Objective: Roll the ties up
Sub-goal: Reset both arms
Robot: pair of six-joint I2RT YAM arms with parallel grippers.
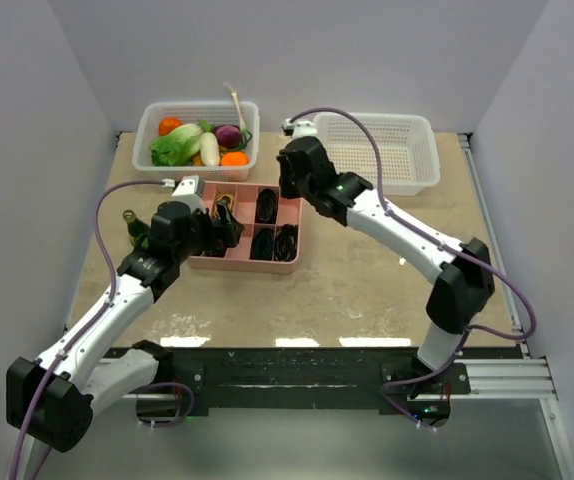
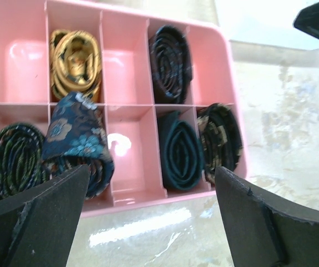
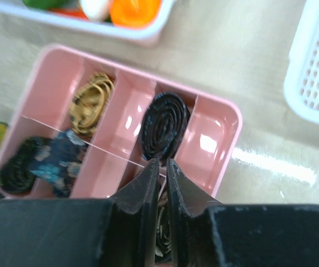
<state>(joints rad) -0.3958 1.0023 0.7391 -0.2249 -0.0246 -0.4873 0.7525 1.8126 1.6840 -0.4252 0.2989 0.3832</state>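
- Closest to us in the left wrist view, the left gripper [image 2: 150, 172] is spread wide with nothing between its black fingers [image 2: 43, 217]. It sits well above the left part of the pink tray [image 2: 233, 111].
- We see the right gripper [image 3: 160, 162] above the same tray. Its tips are almost together, with only a thin slit between them, and nothing is held there.
- We count six ties, all in the tray's compartments.
- In the far row are a gold coil [image 2: 75, 61] and a black coil [image 2: 170, 64], with one compartment between them.
- In the near row, a dark green coil [image 2: 12, 158] is at the left end.
- Just beside it is a blue floral tie [image 2: 76, 139], loosely rolled and standing up against the divider.
- Further right we find a teal coil [image 2: 179, 150] and a spotted coil [image 2: 220, 139] in neighbouring compartments.
- On the table [image 1: 367, 290] behind the tray are a white basket [image 1: 197, 104] holding vegetables [image 1: 182, 145] and, to its right, a mesh basket [image 1: 387, 183].
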